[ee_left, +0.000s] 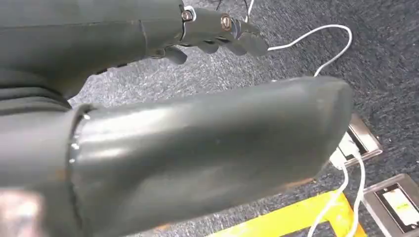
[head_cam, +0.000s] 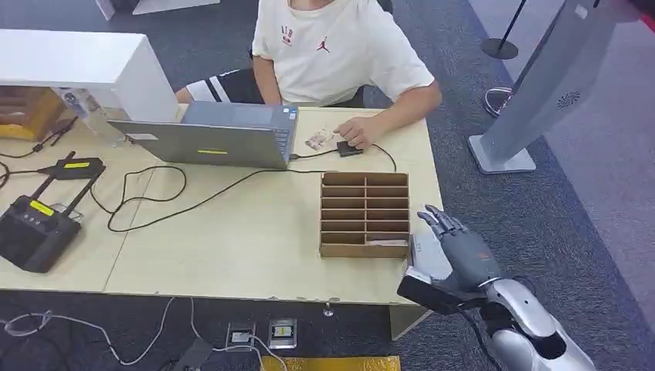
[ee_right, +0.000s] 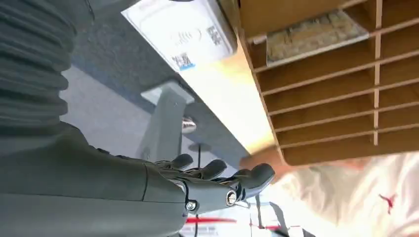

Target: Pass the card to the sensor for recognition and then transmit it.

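Right hand [head_cam: 457,251]: nearest of all, raised at the table's [head_cam: 232,255] right front corner; fingers [head_cam: 442,222] stretched out and apart, while the thumb side is near a white sensor [head_cam: 423,255].
White sensor, right wrist view [ee_right: 180,32]: printed face with a small code on it, resting on the tabletop at its right edge, just beside the wooden organiser [ee_right: 336,98].
Left hand [ee_left: 148,44]: low over dark carpet, fingers [ee_left: 232,34] loosely extended with nothing in them; white cables and floor sockets lie below it.
Black antenna box [head_cam: 35,228]: at the table's left front.
Small black unit [head_cam: 76,167]: just behind it, yellow label on top.
White cabinet [head_cam: 77,62]: at the far left corner, with a clear bottle [head_cam: 93,116] beside it.
Laptop [head_cam: 208,135]: open, back towards the camera; a black cable [head_cam: 154,209] loops across the wood to its left.
Person [head_cam: 332,46]: seated behind the table in a white shirt, one hand [head_cam: 359,131] resting on a small black cabled adapter.
Picture card [head_cam: 318,139]: flat just left of that adapter.
Wooden organiser, head view [head_cam: 364,214]: right half of the table, slotted; a pale card [head_cam: 386,242] lies in its nearest slot.
Grey stand [head_cam: 541,85]: on the carpet right of the table, leaning.
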